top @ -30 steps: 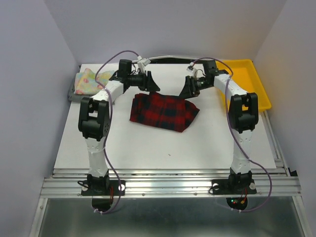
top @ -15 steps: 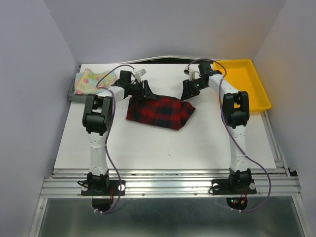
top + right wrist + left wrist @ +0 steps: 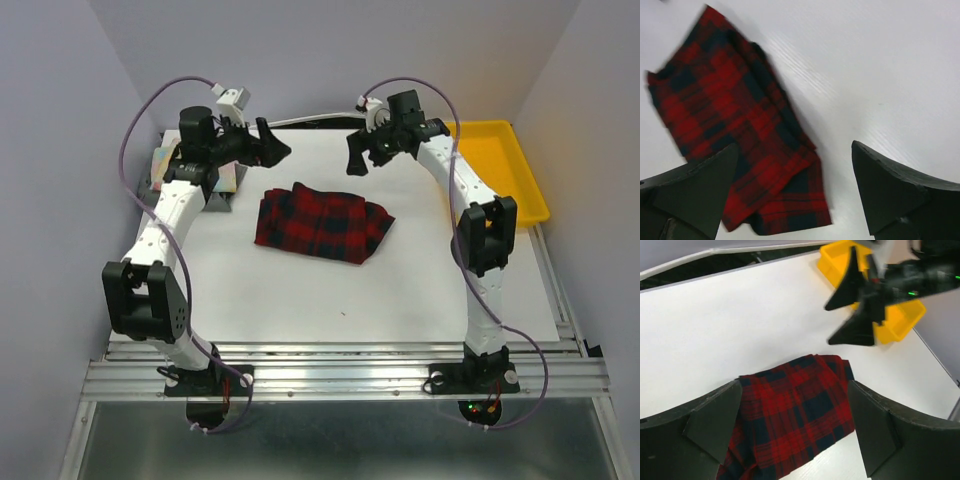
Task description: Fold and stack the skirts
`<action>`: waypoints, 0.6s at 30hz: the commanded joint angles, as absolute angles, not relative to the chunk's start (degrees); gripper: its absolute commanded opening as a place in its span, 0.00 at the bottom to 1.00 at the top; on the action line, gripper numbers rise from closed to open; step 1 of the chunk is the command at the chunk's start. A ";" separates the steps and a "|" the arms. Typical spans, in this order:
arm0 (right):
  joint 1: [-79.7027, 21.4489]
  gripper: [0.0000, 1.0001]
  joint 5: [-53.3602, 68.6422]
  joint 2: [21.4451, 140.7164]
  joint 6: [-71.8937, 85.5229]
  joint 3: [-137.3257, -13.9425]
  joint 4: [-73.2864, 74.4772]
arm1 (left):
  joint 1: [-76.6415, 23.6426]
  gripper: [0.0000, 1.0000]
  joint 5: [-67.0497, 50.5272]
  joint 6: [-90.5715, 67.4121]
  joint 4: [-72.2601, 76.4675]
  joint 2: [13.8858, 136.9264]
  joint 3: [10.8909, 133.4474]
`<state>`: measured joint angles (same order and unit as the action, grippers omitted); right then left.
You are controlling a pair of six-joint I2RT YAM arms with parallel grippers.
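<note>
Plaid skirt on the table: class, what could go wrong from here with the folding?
The plaid skirt lies rumpled with uneven edges, so a fold may come out crooked. The left fingers and right fingers hang open, off the cloth; a grasp might pinch one layer only.

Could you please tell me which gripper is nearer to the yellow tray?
Right. The right gripper is open, left of the yellow tray in the top view; the left gripper, also open, is even farther left.
</note>
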<state>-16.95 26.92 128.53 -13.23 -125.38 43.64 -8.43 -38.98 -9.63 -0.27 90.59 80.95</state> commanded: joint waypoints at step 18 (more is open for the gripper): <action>-21.35 0.95 27.87 118.92 16.88 -119.62 37.62 | -3.59 0.68 -27.68 -0.43 -8.53 103.79 61.97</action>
<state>-19.07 32.56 121.19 15.84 -119.07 38.94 -1.19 -28.58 -0.86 -9.43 101.19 64.23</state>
